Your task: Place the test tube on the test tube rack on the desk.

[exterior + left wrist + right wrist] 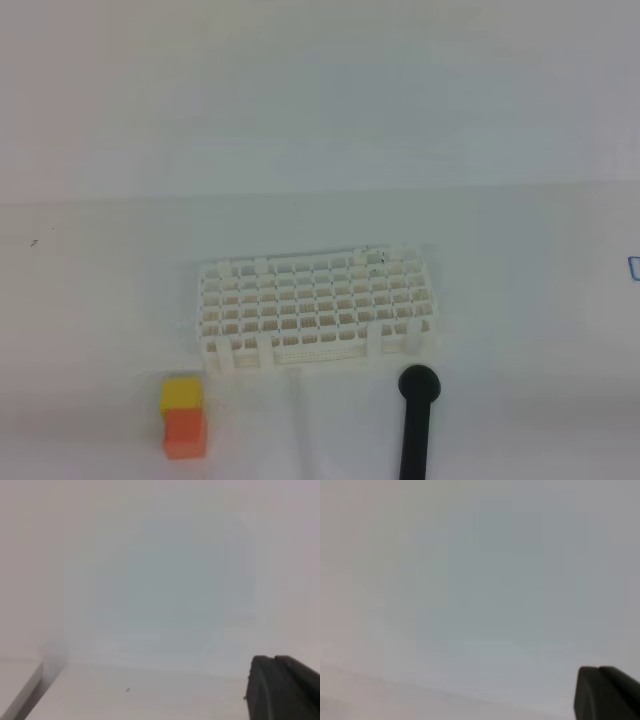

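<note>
- The test tube (299, 420) lies flat on the desk (520, 300), just in front of the test tube rack (316, 308); its long axis runs from the rack toward the near edge, faint and hard to trace.
- The rack stands upright, long side left to right.
- A black round-headed stick (417, 420) lies right of the tube, a yellow-and-orange block stack (183, 417) left.
- No readable writing.
- Left gripper (282, 687) and right gripper (605, 692): jaws together, holding nothing.

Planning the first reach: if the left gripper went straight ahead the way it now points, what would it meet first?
Nothing, as far as its wrist view shows: ahead of the shut left gripper lies only bare desk and a blank backdrop. The rack is not in its line. Depth is unclear.
</note>
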{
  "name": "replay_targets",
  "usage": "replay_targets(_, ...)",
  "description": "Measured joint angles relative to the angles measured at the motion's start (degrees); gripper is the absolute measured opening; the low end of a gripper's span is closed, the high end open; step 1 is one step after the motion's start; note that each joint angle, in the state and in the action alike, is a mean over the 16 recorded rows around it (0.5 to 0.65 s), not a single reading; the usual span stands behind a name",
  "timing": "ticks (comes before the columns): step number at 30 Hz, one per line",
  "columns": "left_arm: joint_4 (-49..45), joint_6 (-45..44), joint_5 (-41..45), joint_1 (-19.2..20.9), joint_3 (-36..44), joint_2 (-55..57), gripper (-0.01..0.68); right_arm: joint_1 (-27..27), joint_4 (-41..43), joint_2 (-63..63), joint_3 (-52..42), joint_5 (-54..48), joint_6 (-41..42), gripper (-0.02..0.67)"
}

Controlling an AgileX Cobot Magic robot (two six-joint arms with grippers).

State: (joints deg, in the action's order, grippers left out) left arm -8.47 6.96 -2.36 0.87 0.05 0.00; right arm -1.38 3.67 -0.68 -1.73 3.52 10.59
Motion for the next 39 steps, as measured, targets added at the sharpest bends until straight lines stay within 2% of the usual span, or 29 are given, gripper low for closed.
replay_targets(5,-0.12,0.26,-5.50,0.00,0.00,0.00,-0.001,0.00,0.11,0.00,0.00,8.66,-0.04,-0.001)
replay_targets(10,-0.24,2.71,-9.11,0.00,0.00,0.00,-0.001,0.00,0.15,0.00,0.00,12.86,-0.36,-0.001)
replay_targets(17,-0.36,12.21,-13.94,0.00,0.00,0.00,-0.001,0.00,0.15,0.00,0.00,15.10,-2.13,-0.001)
replay_targets(22,-4.31,23.15,-16.09,0.00,-1.02,0.00,-0.001,0.00,0.15,0.00,0.52,14.19,-3.59,-0.001)
replay_targets(26,-13.04,34.27,-15.10,0.00,-4.21,0.21,-0.001,0.00,0.15,0.00,2.51,10.82,-4.59,-0.001)
replay_targets(30,-26.02,47.41,-13.09,0.00,-8.91,1.85,-0.001,0.00,0.15,0.29,6.12,5.66,-5.00,-0.001)
replay_targets(39,-67.15,84.71,-11.84,0.00,-19.99,12.98,-0.001,0.00,0.03,4.68,19.09,-10.90,-5.06,-0.001)
